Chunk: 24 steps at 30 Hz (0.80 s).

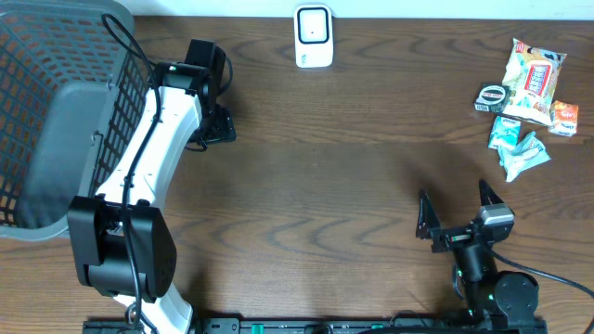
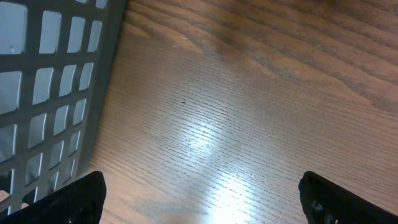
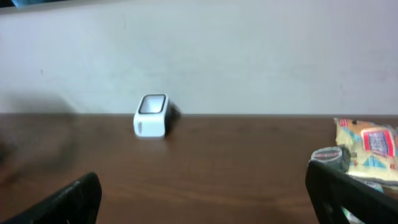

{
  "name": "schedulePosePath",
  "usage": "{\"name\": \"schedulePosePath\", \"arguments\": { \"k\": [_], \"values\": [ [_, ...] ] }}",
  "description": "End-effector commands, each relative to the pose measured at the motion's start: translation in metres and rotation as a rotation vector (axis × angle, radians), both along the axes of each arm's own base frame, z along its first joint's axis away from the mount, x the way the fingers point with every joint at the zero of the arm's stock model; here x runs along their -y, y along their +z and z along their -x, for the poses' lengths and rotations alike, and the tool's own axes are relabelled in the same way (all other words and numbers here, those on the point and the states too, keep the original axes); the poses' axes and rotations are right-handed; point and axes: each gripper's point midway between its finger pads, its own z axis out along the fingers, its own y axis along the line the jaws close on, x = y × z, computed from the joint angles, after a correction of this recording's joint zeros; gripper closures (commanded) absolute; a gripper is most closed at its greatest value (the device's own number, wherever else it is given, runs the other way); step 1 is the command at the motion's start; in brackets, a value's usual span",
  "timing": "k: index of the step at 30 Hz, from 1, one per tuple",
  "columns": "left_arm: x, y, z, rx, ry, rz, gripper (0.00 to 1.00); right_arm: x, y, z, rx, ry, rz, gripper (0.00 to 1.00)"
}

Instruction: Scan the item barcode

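Note:
A white barcode scanner [image 1: 314, 35] stands at the table's far edge, its window facing the table; the right wrist view has the scanner [image 3: 151, 115] ahead on the left. The items lie in a cluster at the far right: a yellow snack packet [image 1: 534, 79], a small round tin [image 1: 491, 96], an orange sachet [image 1: 564, 117] and teal wrappers [image 1: 516, 148]. My right gripper [image 1: 457, 215] sits near the front edge, open and empty, well short of them. My left gripper [image 1: 219, 124] hangs open and empty over bare wood beside the basket. Both fingertips frame empty table in the left wrist view.
A grey plastic basket [image 1: 56, 111] fills the left end of the table, and its lattice wall [image 2: 50, 93] is close to my left fingers. The snack packet [image 3: 370, 146] and tin [image 3: 328, 155] appear just past my right finger.

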Motion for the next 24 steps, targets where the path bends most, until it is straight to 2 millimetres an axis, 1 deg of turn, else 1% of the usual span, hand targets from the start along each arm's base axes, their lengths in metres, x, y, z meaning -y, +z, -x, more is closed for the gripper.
{"name": "schedulePosePath", "arguments": {
  "k": [1, 7, 14, 17, 21, 24],
  "values": [
    [-0.004, 0.003, 0.002, 0.005, 0.015, -0.011, 0.02, 0.003, -0.018, -0.007, 0.007, -0.019, 0.014, 0.01],
    [-0.004, 0.003, 0.002, 0.005, 0.015, -0.011, 0.02, 0.001, -0.031, -0.011, 0.022, -0.008, 0.013, 0.01],
    [-0.004, 0.003, 0.002, 0.005, 0.015, -0.011, 0.02, 0.002, -0.034, -0.011, 0.015, -0.013, 0.022, 0.01],
    [-0.004, 0.003, 0.002, 0.005, 0.015, -0.011, 0.02, 0.003, -0.043, -0.012, -0.024, -0.021, 0.024, 0.01],
    [-0.004, 0.003, 0.002, 0.005, 0.015, -0.011, 0.02, 0.005, -0.064, -0.012, -0.11, -0.027, 0.03, 0.01],
    [-0.004, 0.003, 0.002, 0.005, 0.015, -0.011, 0.03, 0.005, -0.065, -0.012, -0.114, -0.03, 0.03, 0.01]
  ]
}}
